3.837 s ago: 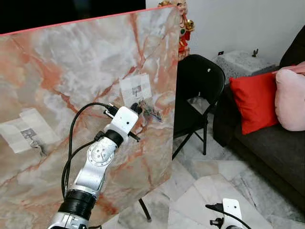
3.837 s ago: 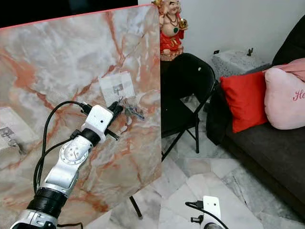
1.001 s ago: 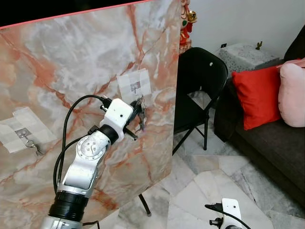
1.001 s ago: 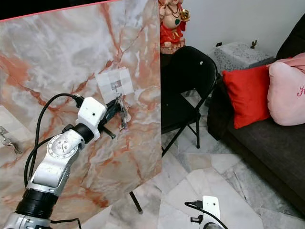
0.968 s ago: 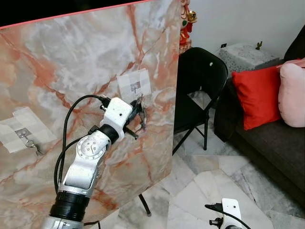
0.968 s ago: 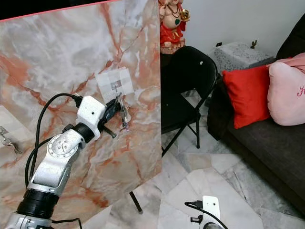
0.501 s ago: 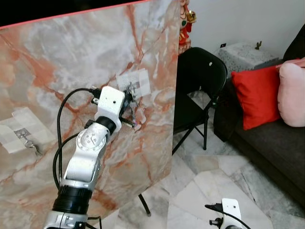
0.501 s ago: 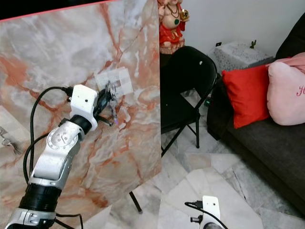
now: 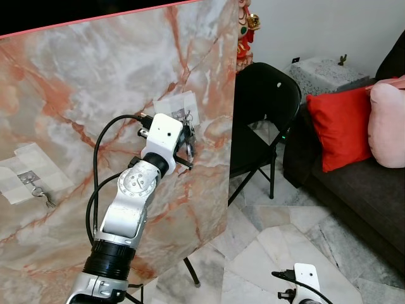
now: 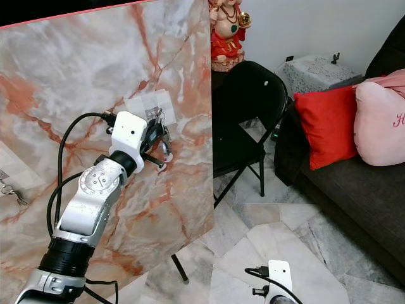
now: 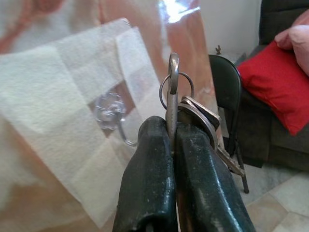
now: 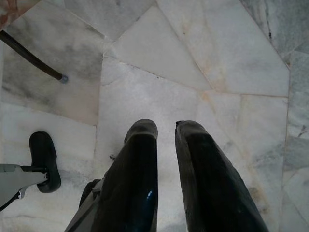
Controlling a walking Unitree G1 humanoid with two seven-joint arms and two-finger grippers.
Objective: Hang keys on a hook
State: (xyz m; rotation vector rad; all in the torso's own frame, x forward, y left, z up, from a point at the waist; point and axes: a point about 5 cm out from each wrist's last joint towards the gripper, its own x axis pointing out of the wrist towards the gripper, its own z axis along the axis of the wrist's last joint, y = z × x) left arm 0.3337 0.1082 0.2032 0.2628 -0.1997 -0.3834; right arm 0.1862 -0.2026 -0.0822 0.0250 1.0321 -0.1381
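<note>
On the marble board, a spare hook sits on its pad at the far left, and the left claw is clamped on the keys, with their ring raised just beside the target hook. Judged from this, the ring is not yet over the hook: what remains is seating the ring and releasing. The right claw hangs idle over the floor, fingers narrowly parted and empty; no containers appear.

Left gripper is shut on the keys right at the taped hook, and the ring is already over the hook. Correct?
Not quite. The left gripper is shut on the keys by the taped hook, but the left wrist view shows the ring beside the hook, not over it.
</note>
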